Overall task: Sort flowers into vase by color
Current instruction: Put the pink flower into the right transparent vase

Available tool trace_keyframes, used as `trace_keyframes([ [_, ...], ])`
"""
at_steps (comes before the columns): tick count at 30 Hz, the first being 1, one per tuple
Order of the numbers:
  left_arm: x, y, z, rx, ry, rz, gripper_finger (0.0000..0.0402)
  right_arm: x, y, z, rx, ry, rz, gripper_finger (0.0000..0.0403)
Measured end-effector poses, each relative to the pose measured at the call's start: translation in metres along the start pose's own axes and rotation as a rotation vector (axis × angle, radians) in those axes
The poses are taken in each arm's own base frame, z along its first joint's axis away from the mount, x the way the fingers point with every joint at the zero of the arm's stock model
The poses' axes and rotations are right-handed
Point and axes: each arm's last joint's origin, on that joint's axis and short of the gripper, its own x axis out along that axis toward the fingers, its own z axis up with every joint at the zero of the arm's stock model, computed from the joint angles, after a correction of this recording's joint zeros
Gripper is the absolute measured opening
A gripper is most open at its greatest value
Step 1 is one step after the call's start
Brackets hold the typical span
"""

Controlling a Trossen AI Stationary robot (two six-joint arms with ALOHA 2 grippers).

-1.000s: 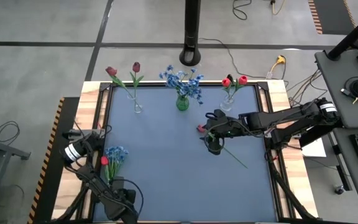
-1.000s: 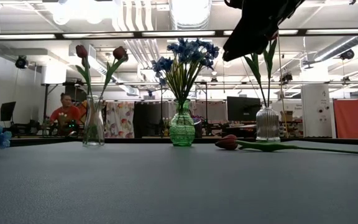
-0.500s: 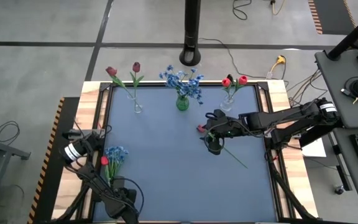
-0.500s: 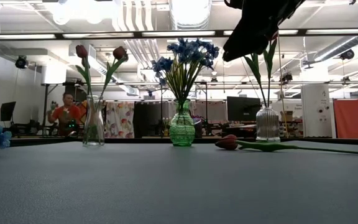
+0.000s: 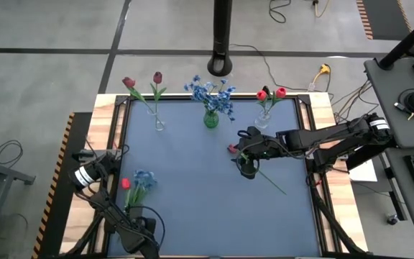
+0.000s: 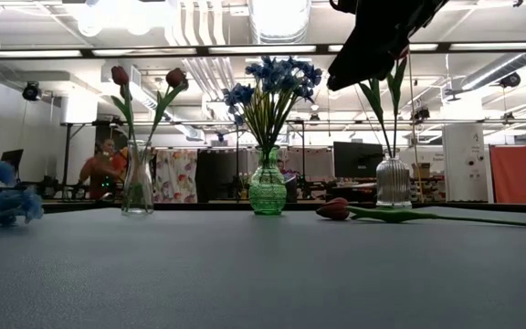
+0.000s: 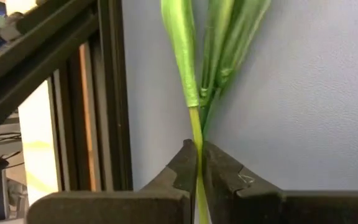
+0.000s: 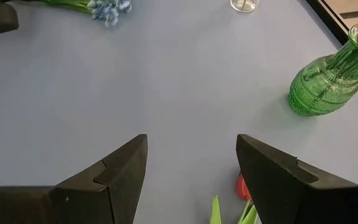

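A sprig of blue blossoms (image 5: pixel 143 178) and a red tulip (image 5: pixel 126 183) lie at the table's near left, their green stems running toward my left gripper (image 5: pixel 132 213), which is shut on a stem. Another red tulip (image 5: pixel 233 149) lies mid-table on its side, its stem (image 5: pixel 272 181) running toward the near right. My right gripper (image 5: pixel 246 167) hangs open above that stem, clear of it. At the far edge, a clear vase (image 5: pixel 159 124) holds maroon tulips, a green vase (image 5: pixel 210 119) blue sprigs, and a ribbed clear vase (image 5: pixel 263 119) red tulips. My left gripper pinches a thin green stem (image 7: pixel 196 134) between its two fingertips, below the leaves. The fingers slant down from the table's near side and lie across the stem. The flower end lies ahead of the fingers on the table. I cannot tell which flower this stem belongs to.
A black frame rail (image 7: pixel 107 93) and the wooden border run close beside the left gripper. In the low view people stand in the room behind the table (image 6: pixel 108 169). Bare blue tabletop (image 5: pixel 185 187) lies between the two grippers.
My left gripper has shut on the stem without moving away. The blue blossoms and the red tulip head beside them have shifted a little toward the table's right; in the low view the blue blossoms now reach farther into the picture.
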Motion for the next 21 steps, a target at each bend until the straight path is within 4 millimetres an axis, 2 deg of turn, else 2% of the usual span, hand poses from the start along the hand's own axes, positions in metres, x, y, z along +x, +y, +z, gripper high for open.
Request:
trace_keyframes([
  [7, -0.01, 0.003, -0.001, -0.003, -0.009, 0.008, 0.0003, 0.0, 0.0, 0.0, 0.0, 0.0, 0.0, 0.0238],
  [13, -0.029, 0.007, -0.003, -0.001, -0.047, -0.016, 0.0003, 0.0, 0.0, 0.0, -0.002, 0.0, 0.0, 0.0238],
  [17, -0.054, 0.005, -0.005, 0.057, -0.178, -0.227, 0.0001, 0.0, 0.0, 0.0, -0.019, 0.0, 0.0, 0.0238],
  [21, -0.087, 0.006, -0.007, 0.122, -0.502, -0.619, 0.0001, 0.0, 0.0, 0.0, -0.035, 0.001, 0.0, 0.0238],
])
